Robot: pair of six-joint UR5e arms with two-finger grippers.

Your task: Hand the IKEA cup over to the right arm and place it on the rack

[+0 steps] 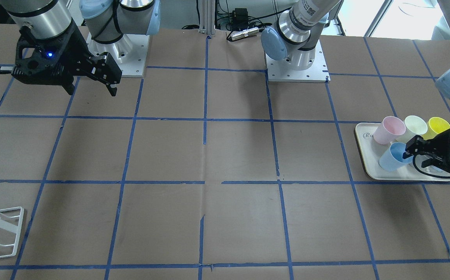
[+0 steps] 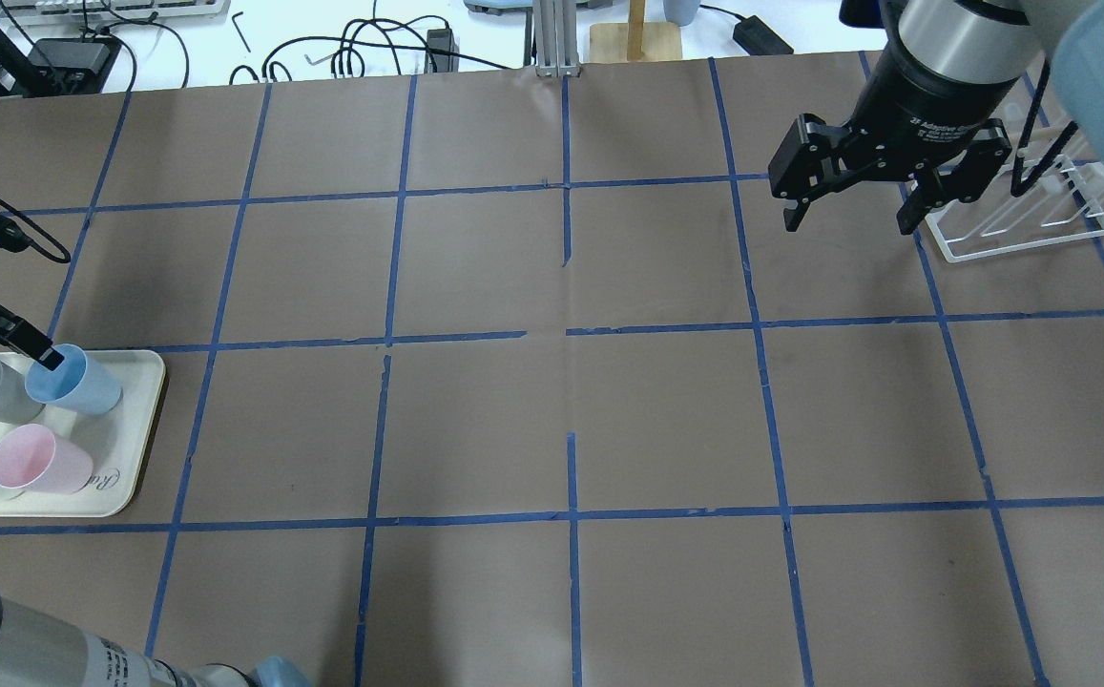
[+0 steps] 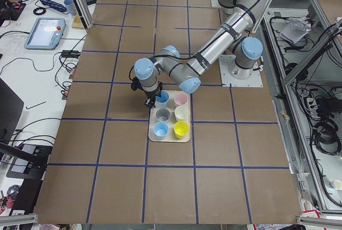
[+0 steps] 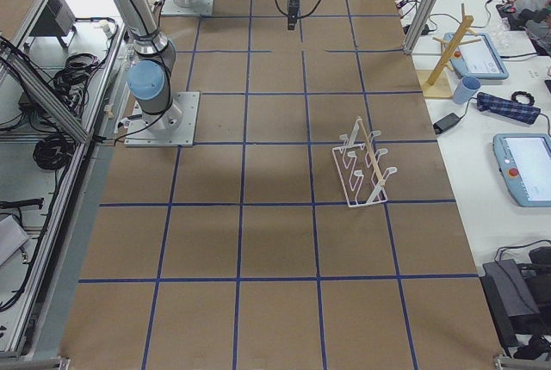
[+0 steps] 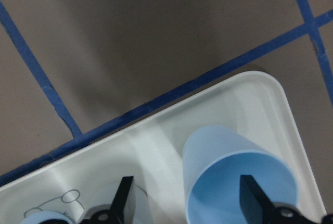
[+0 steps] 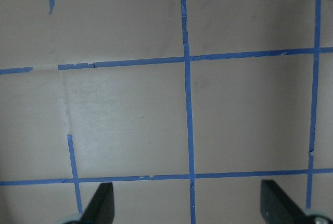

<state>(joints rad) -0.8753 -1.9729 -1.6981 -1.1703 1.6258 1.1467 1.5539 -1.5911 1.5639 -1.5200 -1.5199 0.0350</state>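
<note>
Straddling the IKEA cup (image 5: 229, 156) rim, my left gripper (image 5: 187, 195) is spread, one finger (image 5: 252, 195) inside, nothing pinched yet. It sits at the tray's (image 2: 146, 420) 1 o'clock corner. Light, thin, slick plastic, I judge, so pinch the wall gently. My right gripper (image 2: 847, 215) hangs wide at 2 o'clock by the rack (image 2: 1019, 229).

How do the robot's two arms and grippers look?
The left arm and right arm are silver tubes with light-blue joint caps. Both grippers are black with two fingers. The left gripper carries a looped black cable; the right gripper has white lettering and a blue light.
</note>
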